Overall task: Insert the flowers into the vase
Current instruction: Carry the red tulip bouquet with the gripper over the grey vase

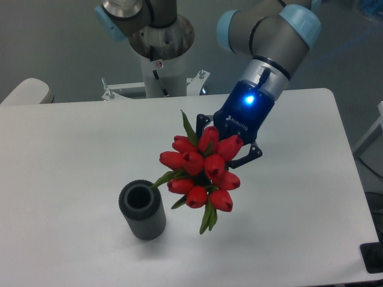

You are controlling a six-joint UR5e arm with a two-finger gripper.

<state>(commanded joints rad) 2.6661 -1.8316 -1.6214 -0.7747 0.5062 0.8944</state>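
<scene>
The flowers (pixel 200 170), a tight bunch of red tulip heads with green leaves, hang in the air above the table, heads toward the camera. My gripper (pixel 230 146) sits behind the bunch, shut on its stems, which the heads hide. The vase (pixel 142 210), a dark grey ribbed cylinder with an open mouth, stands upright on the white table to the lower left of the bunch. One green leaf tip reaches close to the vase's rim.
The white table (pixel 72 155) spans the view, its right edge near x 600. The arm's base column (pixel 160 60) stands at the back edge. A pale rounded object (pixel 27 92) lies at the far left.
</scene>
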